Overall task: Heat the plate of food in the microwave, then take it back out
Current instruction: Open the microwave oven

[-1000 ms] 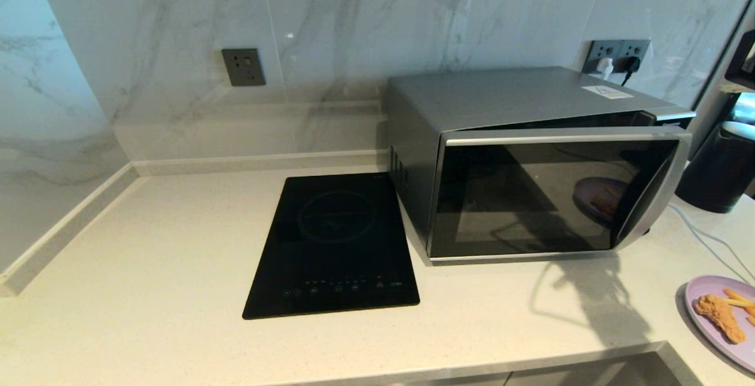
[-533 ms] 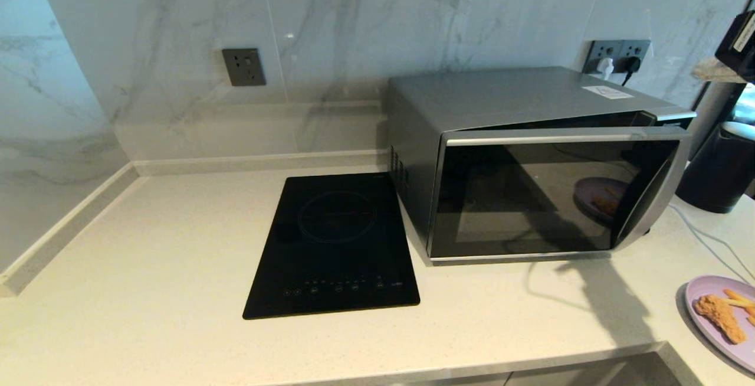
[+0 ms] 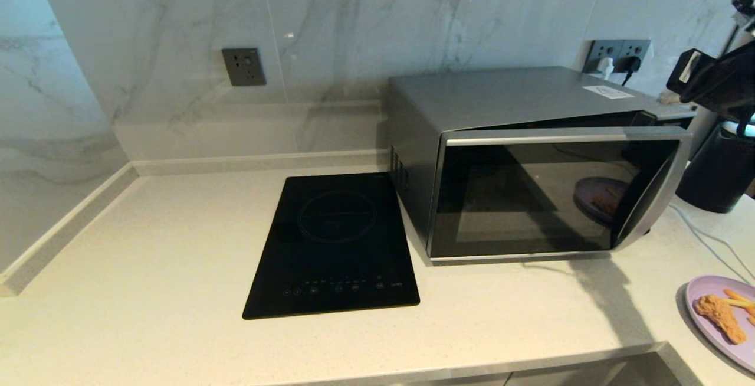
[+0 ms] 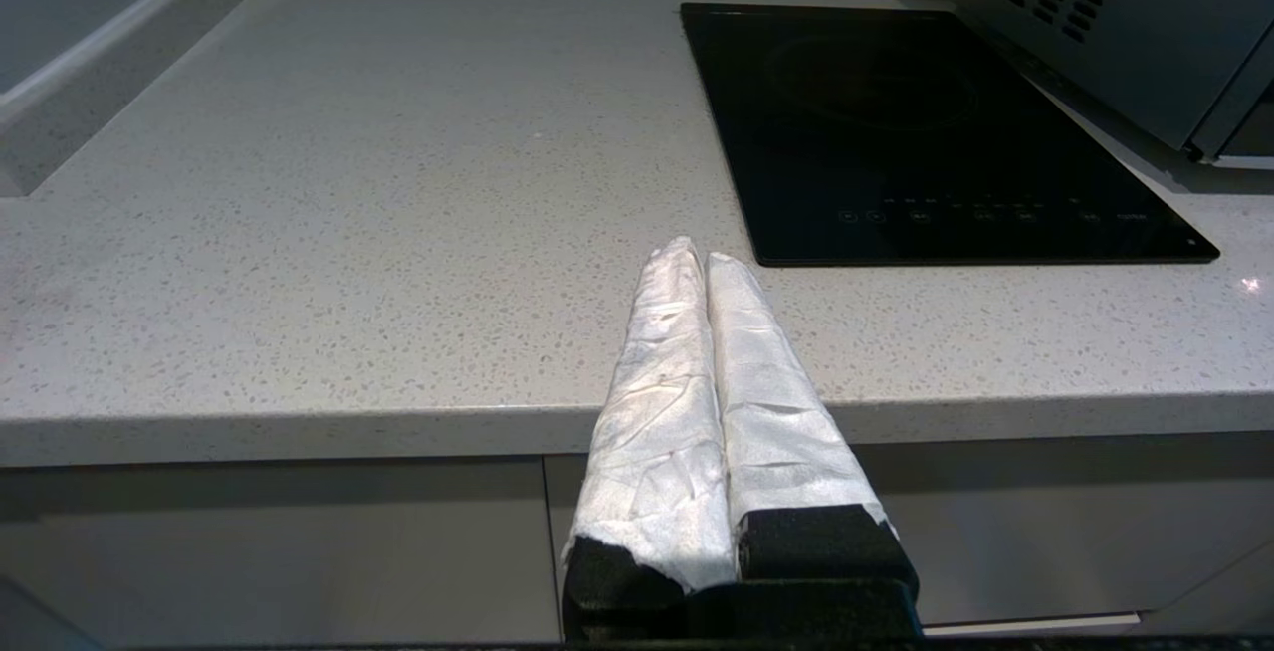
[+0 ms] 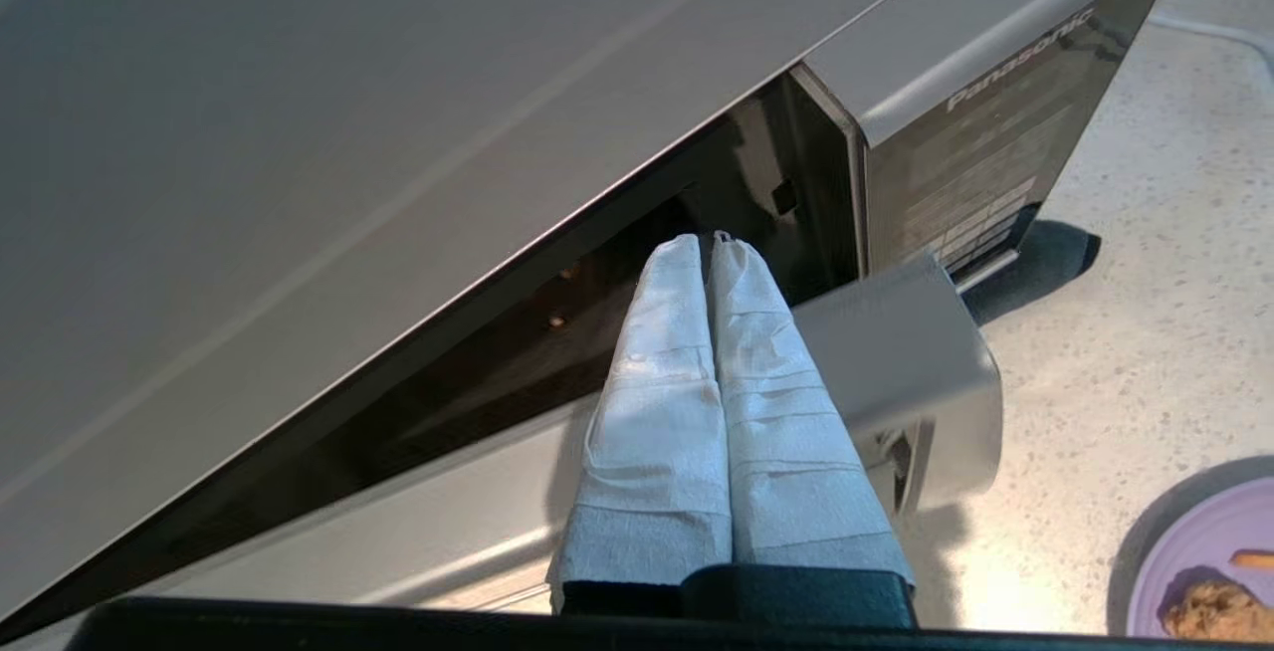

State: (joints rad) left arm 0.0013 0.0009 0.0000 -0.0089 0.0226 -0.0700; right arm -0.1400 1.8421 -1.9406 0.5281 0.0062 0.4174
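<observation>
My right hand (image 5: 709, 238) is pressed narrow, its two white-wrapped fingers (image 5: 657, 382) flat against each other with nothing between them. It hangs above the microwave (image 3: 513, 100), tips aimed down into the dark gap between the oven body and the door (image 3: 548, 197), which stands ajar. In the head view the right arm enters from about 2 o'clock, a dark shape over the microwave's far right corner.

From the right wrist camera I see the door's silver handle (image 5: 896, 352) just beside the fingers, and past it the black button panel (image 5: 980, 183) with the Panasonic name along its top edge. The fingertips sit close to the opening; I cannot tell whether they touch the door edge.

The plate of food (image 3: 722, 315) sits on the bench (image 3: 147, 256) at about 4 o'clock from the microwave, well apart from it and cut by the frame edge, with a fried chunk and a few fries on it. Its reflection shows faintly in the door glass.

A flat black hob (image 3: 336, 244) lies just beside the microwave at its 9 o'clock. A dark kettle-like pot (image 3: 716, 170) stands at the microwave's 3 o'clock, under the arm.

My left hand (image 4: 702, 253) is parked low in front of the bench edge, fingers narrow and empty, pointing toward the hob.
</observation>
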